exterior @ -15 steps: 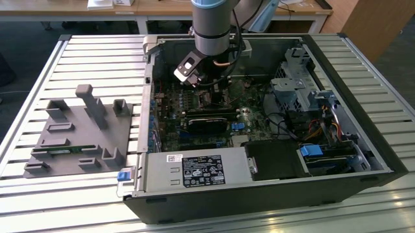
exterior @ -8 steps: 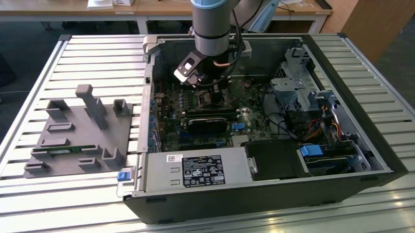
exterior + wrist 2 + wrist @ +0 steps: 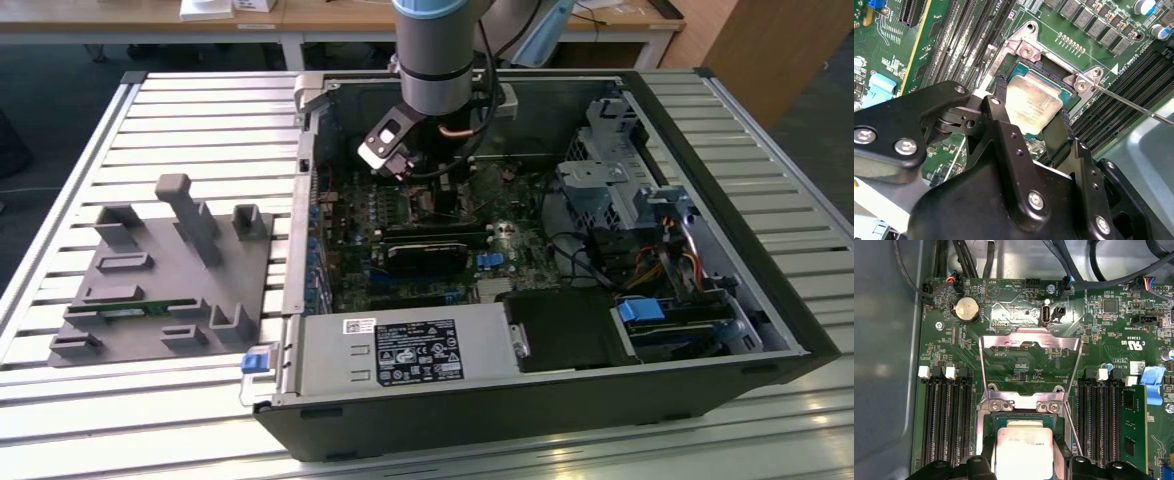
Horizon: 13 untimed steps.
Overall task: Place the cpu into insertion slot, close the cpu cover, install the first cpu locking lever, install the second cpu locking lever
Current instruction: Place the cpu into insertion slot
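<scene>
My gripper (image 3: 1032, 105) reaches down into the open computer case (image 3: 747, 330), with the arm visible in the exterior view (image 3: 420, 175). Its black fingers (image 3: 999, 97) are shut on two opposite edges of the cpu (image 3: 1029, 95), a grey metal-topped square. The cpu sits in or just over the insertion slot (image 3: 1050, 76); I cannot tell whether it is fully seated. In the first wrist view the cpu (image 3: 1021, 450) lies between the fingers at the slot (image 3: 1021, 418). The cpu cover (image 3: 1029, 339) stands flipped open behind the slot. A thin locking lever (image 3: 1134, 106) juts out unlatched beside it.
Memory slots (image 3: 946, 425) flank the socket on both sides. A black oblong card (image 3: 430, 255) lies just in front of the gripper, with the power supply (image 3: 387, 350) nearer still. Drive cages and cables (image 3: 614, 175) fill the exterior view's right. A grey fixture (image 3: 167, 270) sits outside the case.
</scene>
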Tool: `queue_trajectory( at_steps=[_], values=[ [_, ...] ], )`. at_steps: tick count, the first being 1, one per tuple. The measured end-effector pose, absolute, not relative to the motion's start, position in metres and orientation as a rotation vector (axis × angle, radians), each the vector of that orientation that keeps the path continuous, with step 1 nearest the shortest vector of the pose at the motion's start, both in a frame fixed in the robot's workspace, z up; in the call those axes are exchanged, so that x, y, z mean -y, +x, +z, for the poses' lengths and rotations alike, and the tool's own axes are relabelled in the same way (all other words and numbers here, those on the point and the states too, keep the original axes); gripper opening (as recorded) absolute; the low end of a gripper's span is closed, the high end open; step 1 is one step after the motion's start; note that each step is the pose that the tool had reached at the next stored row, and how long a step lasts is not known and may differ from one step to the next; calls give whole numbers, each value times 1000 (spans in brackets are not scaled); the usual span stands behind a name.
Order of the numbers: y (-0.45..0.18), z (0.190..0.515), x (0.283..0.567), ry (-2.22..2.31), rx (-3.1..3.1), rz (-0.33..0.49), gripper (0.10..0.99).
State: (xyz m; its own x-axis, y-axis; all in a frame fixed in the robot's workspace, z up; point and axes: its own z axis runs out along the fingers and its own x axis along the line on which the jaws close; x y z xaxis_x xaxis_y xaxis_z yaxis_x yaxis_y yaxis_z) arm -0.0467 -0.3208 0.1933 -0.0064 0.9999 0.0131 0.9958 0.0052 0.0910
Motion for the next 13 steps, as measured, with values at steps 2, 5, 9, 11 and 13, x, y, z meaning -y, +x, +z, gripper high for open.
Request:
queue_trajectory(
  at_steps=[2,5,9,11,13],
  values=[
    [-47,193,321,2175,-2188,114,553],
    [-47,193,321,2175,-2188,114,612],
    [-47,193,321,2175,-2187,114,612],
    [-47,193,321,2175,-2187,114,612],
    [-47,194,321,2175,-2188,114,612]
  ],
)
